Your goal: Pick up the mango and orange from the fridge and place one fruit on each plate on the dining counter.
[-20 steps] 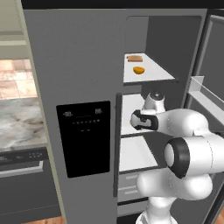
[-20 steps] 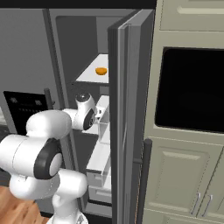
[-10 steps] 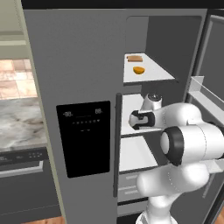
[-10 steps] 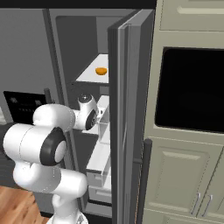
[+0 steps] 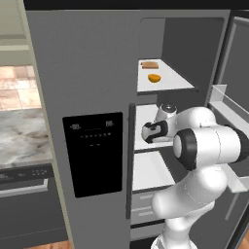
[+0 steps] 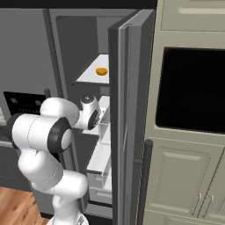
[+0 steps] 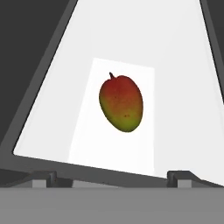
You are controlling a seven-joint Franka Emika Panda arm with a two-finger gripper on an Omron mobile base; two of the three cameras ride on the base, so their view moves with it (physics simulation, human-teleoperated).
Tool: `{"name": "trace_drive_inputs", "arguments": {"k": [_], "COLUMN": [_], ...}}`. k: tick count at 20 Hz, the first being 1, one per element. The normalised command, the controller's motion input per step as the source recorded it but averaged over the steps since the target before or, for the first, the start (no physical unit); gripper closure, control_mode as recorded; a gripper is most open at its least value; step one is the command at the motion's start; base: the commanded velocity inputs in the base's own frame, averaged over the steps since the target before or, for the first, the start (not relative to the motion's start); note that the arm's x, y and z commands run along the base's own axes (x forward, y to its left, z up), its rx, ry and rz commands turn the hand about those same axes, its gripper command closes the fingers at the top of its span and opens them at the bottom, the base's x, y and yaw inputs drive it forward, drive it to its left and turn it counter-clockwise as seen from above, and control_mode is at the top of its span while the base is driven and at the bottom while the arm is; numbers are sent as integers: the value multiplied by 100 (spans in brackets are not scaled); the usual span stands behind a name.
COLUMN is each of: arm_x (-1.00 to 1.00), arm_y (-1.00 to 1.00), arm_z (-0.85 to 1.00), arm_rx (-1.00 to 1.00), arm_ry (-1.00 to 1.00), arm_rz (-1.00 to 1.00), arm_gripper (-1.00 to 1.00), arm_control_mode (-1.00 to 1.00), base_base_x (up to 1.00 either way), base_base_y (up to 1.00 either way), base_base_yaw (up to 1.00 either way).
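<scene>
Our tool [image 7: 112,176] stands wide apart and holds nothing; its two dark tips [image 7: 42,177] rise at the bottom of the hand view, short of the white shelf [image 7: 183,65] ahead. From the base we see our arm [image 5: 206,146] bent into the fridge [image 5: 82,68], whose right door [image 6: 127,110] stands swung out, with its left door and black panel [image 5: 93,153] shut. White shelves sit one above another inside. On the upper shelf [image 5: 168,83] the orange [image 5: 154,78] rests near the front, just in front of a flat brown item [image 5: 149,64] that we cannot identify. The hand reaches in at the shelf below it. There the mango [image 7: 121,103] lies on a paler rectangle of the shelf, stem end away from us, red at the top and green toward the tool, untouched and centred between the tips.
</scene>
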Motion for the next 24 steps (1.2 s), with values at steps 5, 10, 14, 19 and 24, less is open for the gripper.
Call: {"name": "trace_drive_inputs", "arguments": {"k": [5, 10, 14, 19, 24], "arm_x": [16, 16, 22, 25, 24], "arm_y": [0, -1, 0, 0, 0], "arm_z": [-14, -14, -13, -13, -17], "arm_rx": [0, 0, 0, 0, 0], "arm_ry": [0, 0, 0, 0, 0], "arm_rz": [0, 0, 0, 0, 0], "arm_gripper": [-100, -100, -100, -100, -100], "arm_control_mode": [-100, -100, -100, -100, -100], "base_base_x": [0, 0, 0, 0, 0], "base_base_y": [0, 0, 0, 0, 0], "base_base_yaw": [0, 0, 0, 0, 0]}}
